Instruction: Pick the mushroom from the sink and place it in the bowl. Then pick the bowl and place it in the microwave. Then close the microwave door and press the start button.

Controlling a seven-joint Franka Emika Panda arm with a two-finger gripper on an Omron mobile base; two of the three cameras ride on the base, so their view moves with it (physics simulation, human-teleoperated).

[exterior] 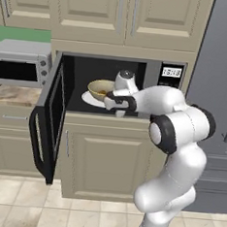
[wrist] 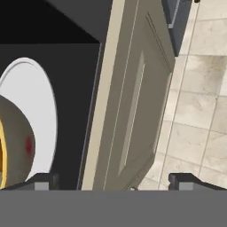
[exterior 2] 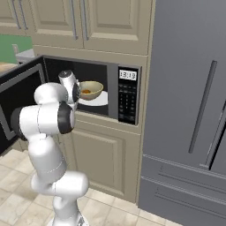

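Just beyond my tool (wrist: 113, 181), inside the microwave (exterior 2: 110, 88), sits the bowl (exterior: 101, 89): round, tan-olive, yellowish rim, resting on the white turntable plate (exterior 2: 99, 100). Mushroom (exterior 2: 86, 92) lies in it, a small orange-brown lump, half masked by the rim. Tool's fingers (wrist: 43, 181) stand wide apart, released, nothing between them. From the hand camera the bowl is cut off at the frame edge. Microwave door (exterior: 49, 114) hangs open, beside my arm. Keypad digits too small to read.
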